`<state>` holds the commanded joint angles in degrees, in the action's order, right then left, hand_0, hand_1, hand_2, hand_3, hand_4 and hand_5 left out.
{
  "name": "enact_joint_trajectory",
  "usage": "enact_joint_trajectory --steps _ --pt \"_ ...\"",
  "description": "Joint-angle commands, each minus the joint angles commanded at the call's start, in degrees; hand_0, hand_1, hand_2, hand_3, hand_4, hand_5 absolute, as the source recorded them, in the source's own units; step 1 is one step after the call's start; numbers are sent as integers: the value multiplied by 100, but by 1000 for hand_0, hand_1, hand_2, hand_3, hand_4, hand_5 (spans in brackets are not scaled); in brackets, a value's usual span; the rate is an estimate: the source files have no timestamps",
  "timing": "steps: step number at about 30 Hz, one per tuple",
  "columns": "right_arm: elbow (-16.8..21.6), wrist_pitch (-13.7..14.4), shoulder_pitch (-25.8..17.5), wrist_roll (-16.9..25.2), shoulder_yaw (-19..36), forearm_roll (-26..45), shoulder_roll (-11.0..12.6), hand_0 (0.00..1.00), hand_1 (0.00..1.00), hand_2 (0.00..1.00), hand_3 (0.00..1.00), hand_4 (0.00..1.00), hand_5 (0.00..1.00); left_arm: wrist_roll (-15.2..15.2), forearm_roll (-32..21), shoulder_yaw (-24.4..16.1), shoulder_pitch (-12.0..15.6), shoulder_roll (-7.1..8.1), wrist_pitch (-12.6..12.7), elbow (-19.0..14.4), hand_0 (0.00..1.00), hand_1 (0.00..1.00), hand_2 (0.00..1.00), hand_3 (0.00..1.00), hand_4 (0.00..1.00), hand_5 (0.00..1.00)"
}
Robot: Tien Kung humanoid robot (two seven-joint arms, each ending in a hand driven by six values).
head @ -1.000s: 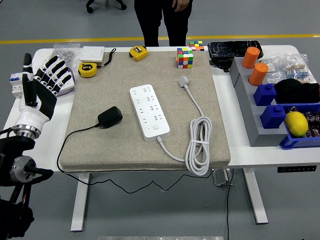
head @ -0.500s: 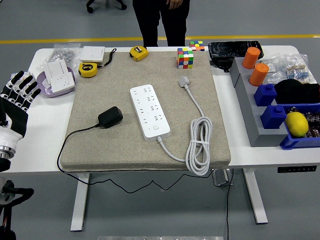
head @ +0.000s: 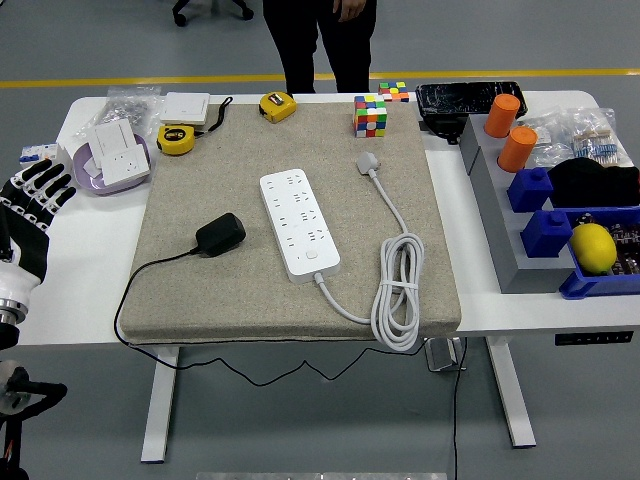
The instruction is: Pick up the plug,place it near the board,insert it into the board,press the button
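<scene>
Your left hand (head: 25, 225) is at the far left edge of the desk (head: 85, 270), w/ the fingers (head: 45, 185) spread apart and held about level; they hold nothing and touch nothing. The black plug (head: 220, 233) lies on the grey mat (head: 200, 290), well to the right of the fingers, its cable running off the mat's near-left side. The white board (head: 298, 222) lies further right, just beside the plug but apart from it. A person (head: 320, 45) stands at the far side.
</scene>
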<state>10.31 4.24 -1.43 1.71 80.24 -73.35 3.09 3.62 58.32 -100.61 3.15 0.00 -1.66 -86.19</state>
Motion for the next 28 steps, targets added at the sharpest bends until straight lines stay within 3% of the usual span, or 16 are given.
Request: enact_joint_trajectory --steps 3,4,9,10,15,16,21,22,28 --pt "0 -31 40 26 -85 62 -2 992 861 787 710 998 774 19 -29 -41 -6 0 -23 -15 998 860 708 676 998 998" --pt "0 -38 54 28 -89 66 0 994 840 779 722 998 772 15 -26 -59 -8 0 -25 -23 579 659 716 749 998 998" --pt "0 -47 133 1 -5 -4 30 994 840 779 722 998 772 22 59 -135 -23 0 39 -59 579 659 716 749 998 998" --pt "0 -49 149 -3 -7 0 37 975 832 774 726 998 747 18 67 -158 -30 0 37 -62 522 401 344 465 998 946" --pt "0 -81 201 -5 -65 53 57 975 832 774 726 998 747 22 173 -190 -38 0 49 -58 522 401 344 465 998 946" --pt "0 -86 202 -9 -66 49 56 972 825 772 729 998 775 27 209 -201 -35 0 48 -51 939 764 553 287 998 892" --pt "0 -116 188 -29 -91 51 60 972 825 772 729 998 775 62 270 -175 -23 0 54 -26 939 764 553 287 998 892" --pt "0 -122 186 -30 -100 58 63 969 819 767 730 998 755 61 274 -185 -19 0 45 -24 963 890 820 784 998 895" --pt "0 -143 232 -31 -141 134 98 969 819 767 730 998 755 12 548 -298 -35 0 23 15 963 890 820 784 998 895"
